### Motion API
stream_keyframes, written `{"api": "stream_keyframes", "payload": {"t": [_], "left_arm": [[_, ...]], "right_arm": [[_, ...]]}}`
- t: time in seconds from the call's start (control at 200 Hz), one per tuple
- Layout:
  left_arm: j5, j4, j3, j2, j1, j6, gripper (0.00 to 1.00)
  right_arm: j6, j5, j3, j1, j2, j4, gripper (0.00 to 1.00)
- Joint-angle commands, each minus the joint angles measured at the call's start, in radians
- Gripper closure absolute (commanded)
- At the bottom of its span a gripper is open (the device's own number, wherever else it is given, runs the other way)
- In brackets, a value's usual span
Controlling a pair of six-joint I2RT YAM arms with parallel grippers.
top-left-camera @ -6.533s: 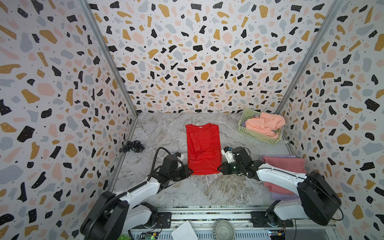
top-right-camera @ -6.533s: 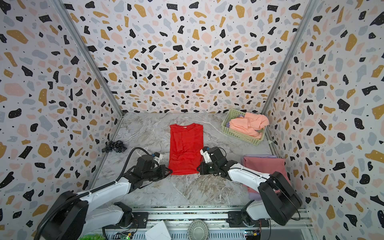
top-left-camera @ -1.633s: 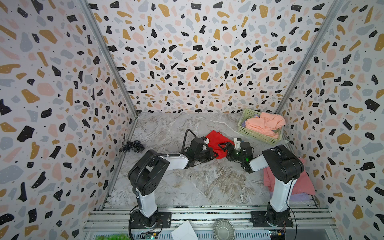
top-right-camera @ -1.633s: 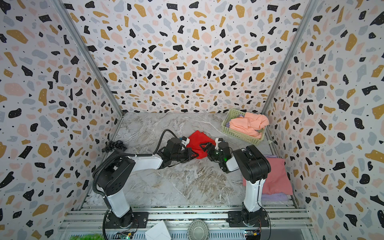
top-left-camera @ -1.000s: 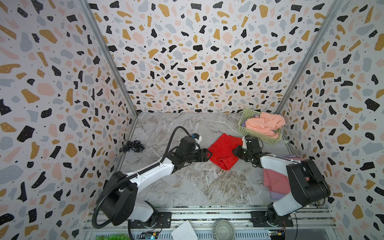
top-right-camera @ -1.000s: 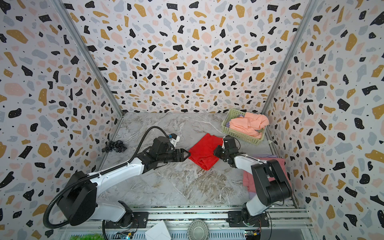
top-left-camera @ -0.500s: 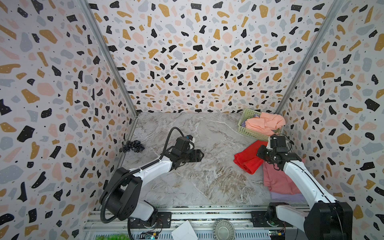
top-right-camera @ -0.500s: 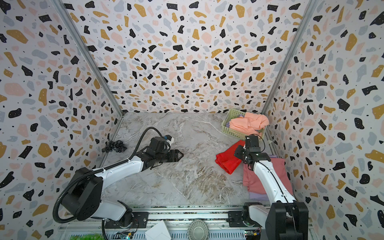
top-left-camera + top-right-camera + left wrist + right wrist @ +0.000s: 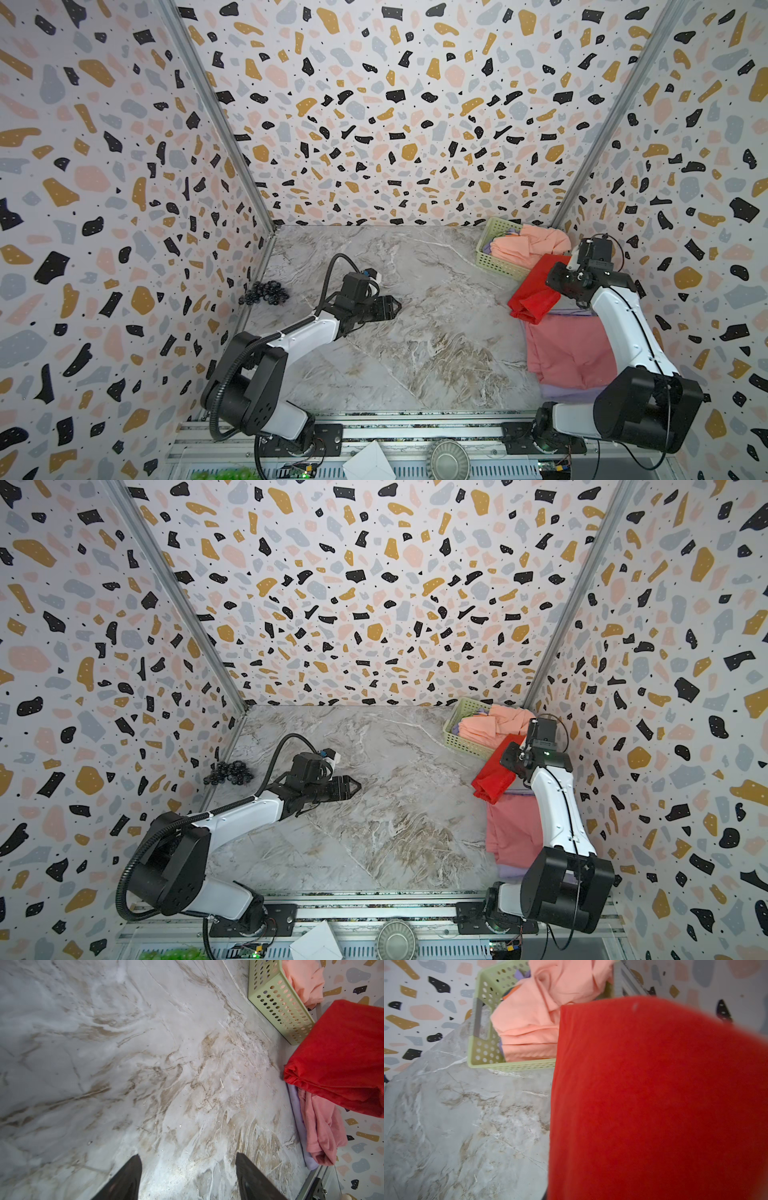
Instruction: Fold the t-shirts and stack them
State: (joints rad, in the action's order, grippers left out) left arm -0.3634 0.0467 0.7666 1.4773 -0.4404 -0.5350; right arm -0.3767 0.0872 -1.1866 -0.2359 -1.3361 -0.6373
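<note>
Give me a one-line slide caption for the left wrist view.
Open left claw over bare marble table; folded red t-shirt hangs above the pink t-shirt.

— Where's the basket [image 9: 496, 259]?
— Back right on the table [image 9: 415, 332], a t-shirt [image 9: 523, 249] in it.
— In front?
— The stack [image 9: 573, 357], with the lifted shirt [image 9: 534, 293] above its rear edge.

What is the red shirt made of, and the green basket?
The red t-shirt looks like soft matte knit cloth; it sags and folds. The green basket looks like smooth, stiff moulded plastic, with straight walls full of round holes.
</note>
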Motion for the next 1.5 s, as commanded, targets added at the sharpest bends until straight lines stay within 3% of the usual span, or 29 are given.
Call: {"api": "stream_keyframes", "payload": {"t": [0.0,0.39,0.691,0.726,0.756,0.811,0.836,0.911,1.086,1.282,1.497], "left_arm": [[-0.027,0.037,-0.008,0.002,0.012,0.017,0.29],[-0.069,0.05,-0.002,0.04,0.029,0.02,0.29],[-0.086,0.051,0.011,0.031,0.035,0.018,0.29],[-0.086,0.053,0.009,0.03,0.035,0.017,0.29],[-0.088,0.056,0.006,0.028,0.035,0.017,0.29],[-0.091,0.061,0.001,0.026,0.035,0.012,0.29],[-0.094,0.062,-0.001,0.027,0.034,0.01,0.29],[-0.102,0.071,-0.006,0.024,0.035,0.004,0.29],[-0.097,0.07,-0.016,0.003,0.035,0.008,0.29],[-0.098,0.076,-0.014,0.001,0.035,0.006,0.29],[-0.111,0.095,-0.021,-0.01,0.035,-0.004,0.29]], "right_arm": [[0.049,0.025,-0.056,-0.061,0.052,-0.075,0.97],[0.09,0.071,-0.008,-0.229,0.153,-0.106,0.97],[0.049,0.089,0.204,-0.312,0.256,-0.067,0.93],[0.043,0.105,0.233,-0.331,0.275,-0.065,0.86],[0.033,0.1,0.254,-0.347,0.292,-0.062,0.7],[0.004,0.075,0.294,-0.383,0.33,-0.055,0.62],[-0.02,0.046,0.303,-0.403,0.348,-0.053,0.5],[-0.081,-0.035,0.288,-0.467,0.397,-0.061,0.01],[-0.158,-0.027,0.186,-0.47,0.452,-0.082,0.01],[-0.182,0.11,0.093,-0.462,0.491,-0.051,0.01],[-0.197,0.245,0.252,-0.439,0.455,0.12,0.02]]}}
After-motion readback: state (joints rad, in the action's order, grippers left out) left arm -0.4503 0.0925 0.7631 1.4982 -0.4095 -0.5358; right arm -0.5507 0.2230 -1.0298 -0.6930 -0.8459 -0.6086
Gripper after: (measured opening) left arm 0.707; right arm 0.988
